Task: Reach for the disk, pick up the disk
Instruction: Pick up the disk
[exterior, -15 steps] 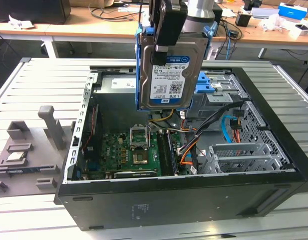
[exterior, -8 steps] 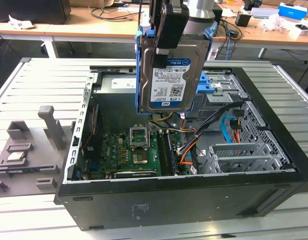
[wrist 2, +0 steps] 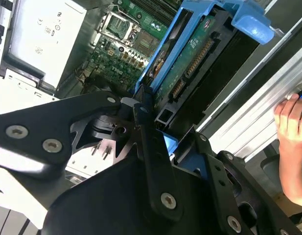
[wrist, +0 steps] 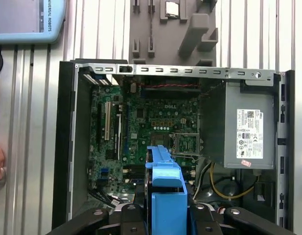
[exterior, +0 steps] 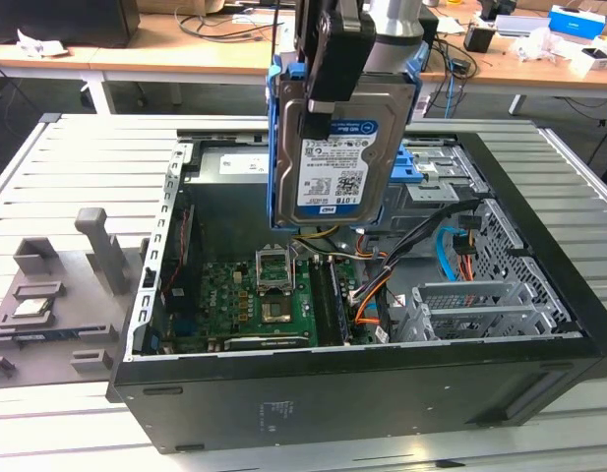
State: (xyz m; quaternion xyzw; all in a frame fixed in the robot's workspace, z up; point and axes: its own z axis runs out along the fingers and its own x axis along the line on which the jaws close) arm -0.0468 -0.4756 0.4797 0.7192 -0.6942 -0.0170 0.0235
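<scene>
The disk point(exterior: 337, 162), a silver hard drive with a white-and-blue label and blue side rails, hangs upright above the open computer case point(exterior: 313, 403). My gripper point(exterior: 342, 84) is shut on its upper end, one black finger lying over the labelled face. In the second wrist view the disk point(wrist 2: 192, 56) shows its green underside and connector edge, with the gripper point(wrist 2: 151, 117) clamped on its blue rail. In the first wrist view the blue rail point(wrist: 165, 196) stands between the black fingers point(wrist: 133, 218), above the motherboard point(wrist: 151, 127).
Inside the case are the motherboard point(exterior: 254, 300), a blue-latched drive bay point(exterior: 431, 167), metal cages point(exterior: 470, 310) and loose cables point(exterior: 367, 295). A grey fixture point(exterior: 57, 285) holding a small chip lies at the exterior view's left. A person's hand point(wrist 2: 291, 122) rests by the case. The power supply point(wrist: 248, 132) fills one corner.
</scene>
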